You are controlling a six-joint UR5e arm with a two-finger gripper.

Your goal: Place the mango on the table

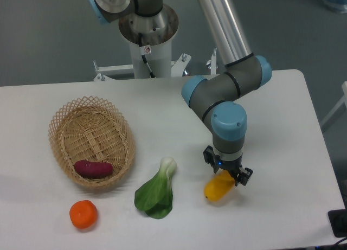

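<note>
The arm reaches down over the front right part of the table, and the gripper sits right on top of the mango, jaws closed around its upper end. The mango looks to be at the surface or a hair above it, tilted, its free end pointing toward the front edge; whether it actually rests on the table cannot be told from here.

What could go wrong? If the jaws let go while the fruit hangs at that tilt, the smooth oblong body may roll, and the front edge is not far off. It could also roll left into the leafy green lying just beside it. A grip on only one end is another worry: a slick skin might slip out early and drop instead of being set down.

Over by the left edge stands a wicker basket with a purple sweet potato inside. An orange sits near the front left corner, well apart from the mango.

The table is white, flat, with rounded corners. Behind it stands the arm's base on a grey floor, and a dark object shows at the bottom right.
</note>
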